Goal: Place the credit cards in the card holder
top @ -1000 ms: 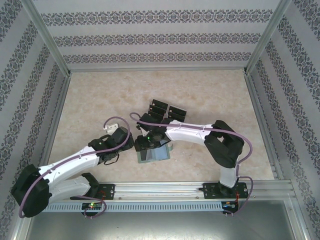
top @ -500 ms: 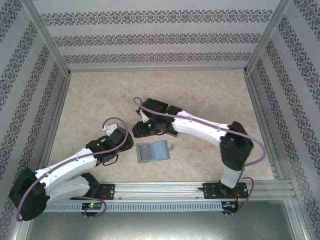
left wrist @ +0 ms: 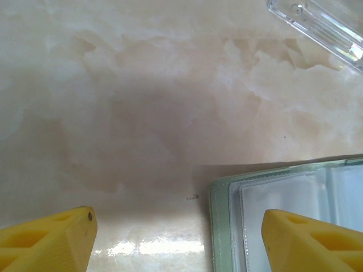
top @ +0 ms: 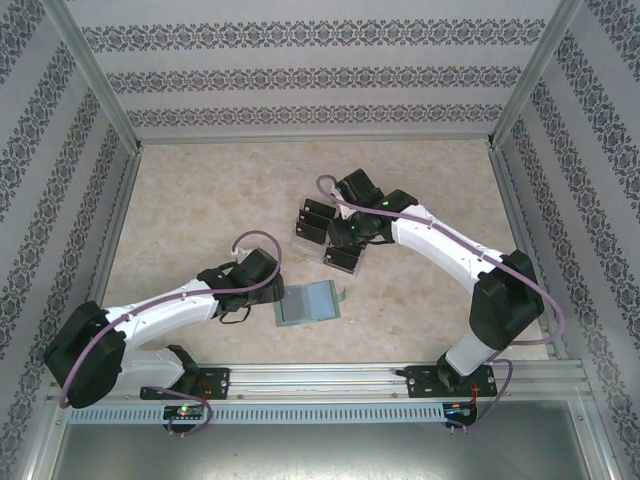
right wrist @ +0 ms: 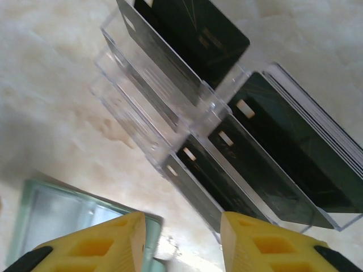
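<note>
The card holder point(top: 307, 303) lies open on the table, pale grey-green with clear sleeves inside. Its left edge point(left wrist: 224, 226) shows in the left wrist view. My left gripper point(left wrist: 178, 226) is open and low over the table, its right finger above that edge; in the top view the left gripper point(top: 262, 297) sits just left of the holder. The credit cards point(top: 318, 212) stand as black rectangles in a clear slotted tray point(top: 300, 236). My right gripper point(top: 347, 230) hovers over the tray. In its wrist view the right gripper point(right wrist: 181, 226) is open and empty, above the cards point(right wrist: 283, 141).
The clear tray point(right wrist: 142, 73) has several slots, some holding cards and the leftmost ones vacant. A corner of the card holder point(right wrist: 51, 215) lies just below-left of the tray. Metal frame rails and patterned walls enclose the marble-look table point(top: 200, 190).
My right arm has swung from over the card holder back and to the right, and is over the card tray now. The left arm has edged closer to the holder's left edge.
</note>
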`<action>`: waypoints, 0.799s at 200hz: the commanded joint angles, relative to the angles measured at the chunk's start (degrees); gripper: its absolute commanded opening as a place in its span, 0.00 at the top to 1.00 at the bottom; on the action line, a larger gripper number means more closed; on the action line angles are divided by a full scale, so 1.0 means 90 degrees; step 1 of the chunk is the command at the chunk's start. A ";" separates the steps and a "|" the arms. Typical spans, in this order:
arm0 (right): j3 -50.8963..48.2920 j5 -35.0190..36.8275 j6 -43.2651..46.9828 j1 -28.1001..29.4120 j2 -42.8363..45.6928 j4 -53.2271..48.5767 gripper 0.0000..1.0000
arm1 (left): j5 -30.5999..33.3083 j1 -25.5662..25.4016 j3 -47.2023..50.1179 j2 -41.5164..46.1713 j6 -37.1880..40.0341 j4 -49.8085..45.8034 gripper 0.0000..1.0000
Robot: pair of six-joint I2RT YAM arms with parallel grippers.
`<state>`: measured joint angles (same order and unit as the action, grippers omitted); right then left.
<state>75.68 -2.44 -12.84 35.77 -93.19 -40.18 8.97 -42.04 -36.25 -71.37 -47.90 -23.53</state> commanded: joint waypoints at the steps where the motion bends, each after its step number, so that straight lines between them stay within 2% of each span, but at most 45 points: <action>1: 0.0185 0.0338 0.1011 0.0014 -0.0324 -0.0523 0.63 | -0.0025 -0.0084 -0.0109 -0.0034 0.0118 0.0152 0.23; 92: 0.0438 0.1792 0.1425 0.0616 -0.1487 -0.0608 0.69 | -0.0040 -0.0089 -0.0006 -0.0059 0.0029 0.0222 0.22; 160: 0.0488 0.1865 0.1461 0.0702 -0.1822 -0.0574 0.70 | -0.0035 -0.0085 0.0022 -0.0048 0.0005 0.0278 0.22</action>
<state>78.56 12.84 -0.47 41.78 -108.12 -44.40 8.93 -42.04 -36.25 -71.64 -47.94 -22.15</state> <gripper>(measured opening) 0.305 0.775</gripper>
